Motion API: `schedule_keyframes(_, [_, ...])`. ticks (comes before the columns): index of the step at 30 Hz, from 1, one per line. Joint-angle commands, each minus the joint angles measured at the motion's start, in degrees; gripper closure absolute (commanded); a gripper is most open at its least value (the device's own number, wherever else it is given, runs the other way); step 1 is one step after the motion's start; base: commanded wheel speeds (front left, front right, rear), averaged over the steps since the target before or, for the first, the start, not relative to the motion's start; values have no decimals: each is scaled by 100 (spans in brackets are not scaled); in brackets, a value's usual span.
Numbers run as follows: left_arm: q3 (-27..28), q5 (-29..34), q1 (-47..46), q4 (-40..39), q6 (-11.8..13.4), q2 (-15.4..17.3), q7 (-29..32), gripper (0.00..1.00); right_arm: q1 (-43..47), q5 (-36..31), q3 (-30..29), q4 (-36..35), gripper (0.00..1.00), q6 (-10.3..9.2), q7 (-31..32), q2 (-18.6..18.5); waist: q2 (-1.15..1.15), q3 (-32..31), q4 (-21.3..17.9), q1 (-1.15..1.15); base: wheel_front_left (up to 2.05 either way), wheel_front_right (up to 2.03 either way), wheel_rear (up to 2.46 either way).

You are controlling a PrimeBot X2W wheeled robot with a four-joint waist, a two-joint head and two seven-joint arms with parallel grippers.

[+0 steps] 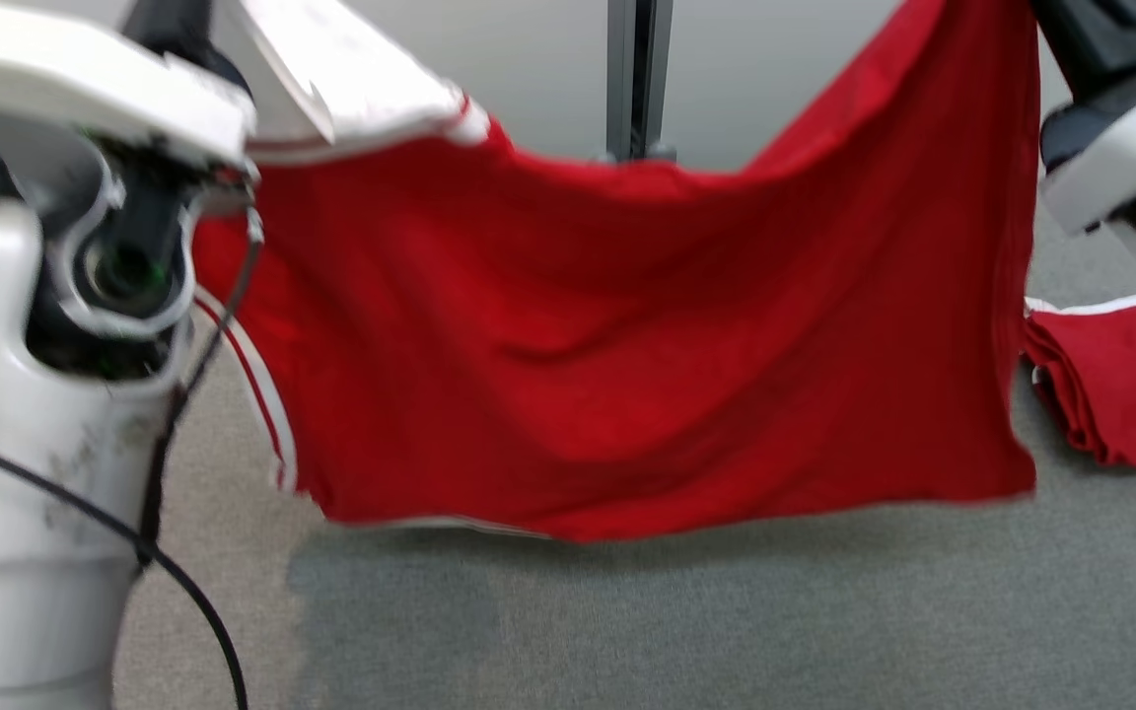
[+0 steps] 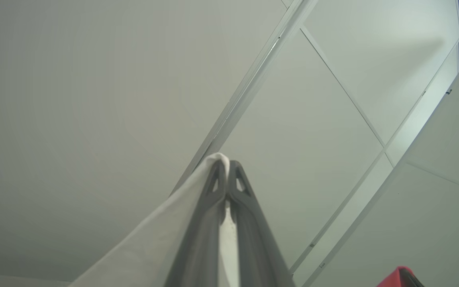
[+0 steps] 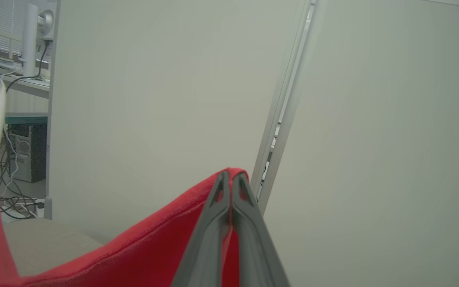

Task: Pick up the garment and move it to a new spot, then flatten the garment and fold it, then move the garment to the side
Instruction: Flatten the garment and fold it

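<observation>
The garment was a strong red, with a white panel at its upper left corner, a white band carrying thin red lines down its left edge, and a narrow white trim along the hem. A second cloth at the right was the same red with a white edge. The floor was plain grey. The left arm was white with black inner parts and a black cable. The left gripper and right gripper were dark grey, and the wall panels were pale grey-green.
</observation>
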Motion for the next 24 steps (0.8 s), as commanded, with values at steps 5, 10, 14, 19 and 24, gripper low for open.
schedule_keyframes(5, [-72,263,-1372,980,-55,145,132,100,-1172,430,377,836,100,-2,45,121,0,891,-95,0,0,0,0])
schedule_keyframes(10, [-166,622,-3197,1988,-244,-2,-170,100,-2912,198,563,1993,100,-3,-408,489,0,1779,-181,0,0,0,0])
schedule_keyframes(14, [-102,831,-4474,2945,-658,-334,-1078,100,-4009,-41,331,3058,100,-2,-1354,894,0,2235,-138,0,0,0,0])
schedule_keyframes(19, [-92,909,-5191,3840,-1085,-701,-1922,100,-4531,-34,-48,4008,100,-3,-2004,1195,0,2356,-44,0,0,0,0])
schedule_keyframes(24, [-144,798,-5445,4771,-1488,-948,-2325,100,-4376,535,-421,4524,100,1,-2132,1568,0,2500,45,0,0,0,0])
